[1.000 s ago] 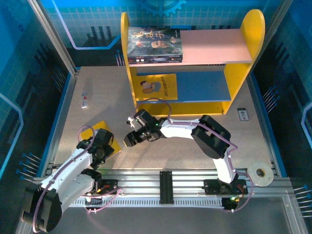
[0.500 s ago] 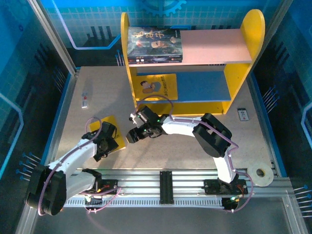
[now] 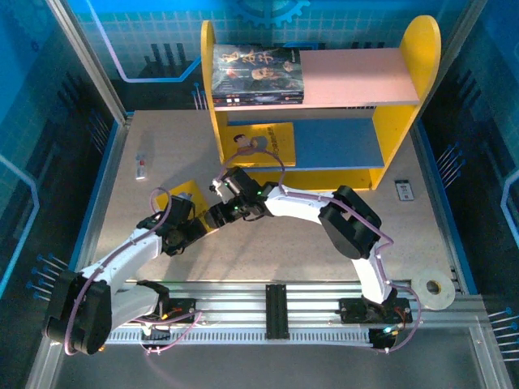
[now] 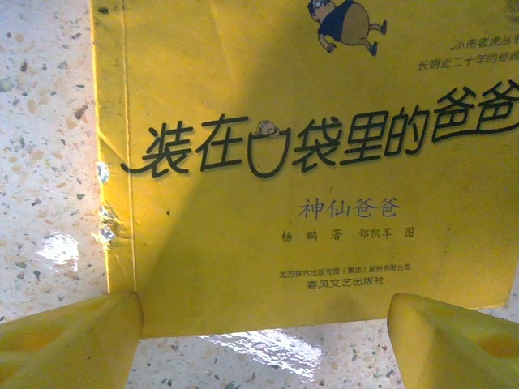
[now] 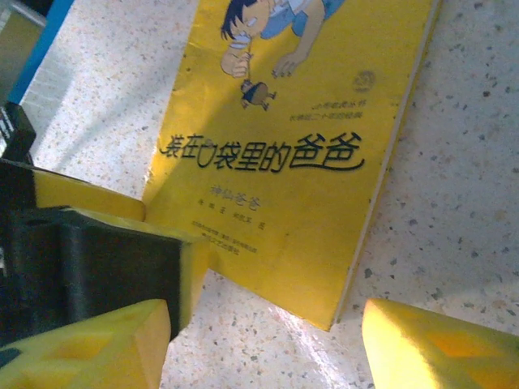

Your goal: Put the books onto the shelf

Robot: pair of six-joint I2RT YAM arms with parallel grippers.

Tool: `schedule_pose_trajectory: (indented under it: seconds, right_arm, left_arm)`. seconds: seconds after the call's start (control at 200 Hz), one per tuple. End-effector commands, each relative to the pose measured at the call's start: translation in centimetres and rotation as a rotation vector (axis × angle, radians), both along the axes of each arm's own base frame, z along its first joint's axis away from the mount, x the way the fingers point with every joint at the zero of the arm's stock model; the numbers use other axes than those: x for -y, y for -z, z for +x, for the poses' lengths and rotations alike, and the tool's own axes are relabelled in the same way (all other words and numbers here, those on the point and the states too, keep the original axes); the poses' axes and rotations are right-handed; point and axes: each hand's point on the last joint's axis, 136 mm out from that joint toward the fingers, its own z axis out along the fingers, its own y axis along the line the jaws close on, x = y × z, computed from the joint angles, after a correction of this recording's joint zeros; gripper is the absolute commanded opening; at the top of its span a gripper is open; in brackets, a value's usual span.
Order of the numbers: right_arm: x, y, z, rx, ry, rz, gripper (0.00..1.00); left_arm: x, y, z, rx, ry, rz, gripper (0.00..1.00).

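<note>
A yellow book (image 4: 308,162) with a cartoon figure lies flat on the table, its corner showing past the left arm (image 3: 185,191). My left gripper (image 4: 263,348) is open, its fingers (image 4: 65,340) set either side of the book's near edge. My right gripper (image 5: 263,348) is open too, low over the book's (image 5: 284,154) near corner from the other side. In the top view the left gripper (image 3: 190,227) and the right gripper (image 3: 217,215) almost meet. The shelf (image 3: 349,77) stands at the back, with dark books (image 3: 258,74) on its pink board and a yellow book (image 3: 261,144) on its blue board.
A small white device (image 3: 142,166) lies at the table's left. A small dark card (image 3: 404,190) sits right of the shelf. A tape roll (image 3: 433,289) rests at the near right rail. The left gripper's finger (image 5: 105,251) stands close beside my right fingers.
The left gripper has swung up and to the right over the yellow book on the table. The right gripper has moved a little toward the shelf. Both stayed open.
</note>
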Motion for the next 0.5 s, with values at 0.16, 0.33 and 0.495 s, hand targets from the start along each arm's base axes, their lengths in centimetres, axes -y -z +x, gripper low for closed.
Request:
schedule_pose_trajectory:
  seconds: [0.16, 0.33, 0.495]
  right_arm:
    - [-0.2, 1.5, 0.7, -0.022, 0.021, -0.032, 0.65]
    - [-0.5, 2.0, 0.8, -0.024, 0.019, -0.045, 0.65]
    - [-0.7, 2.7, 1.1, -0.027, 0.024, -0.057, 0.65]
  left_arm:
    - [-1.4, -1.8, 1.0, 0.043, -0.035, 0.003, 0.81]
    - [-2.6, -2.3, 1.1, 0.047, -0.070, 0.010, 0.82]
    - [-3.1, -1.7, 1.5, 0.045, -0.113, -0.018, 0.82]
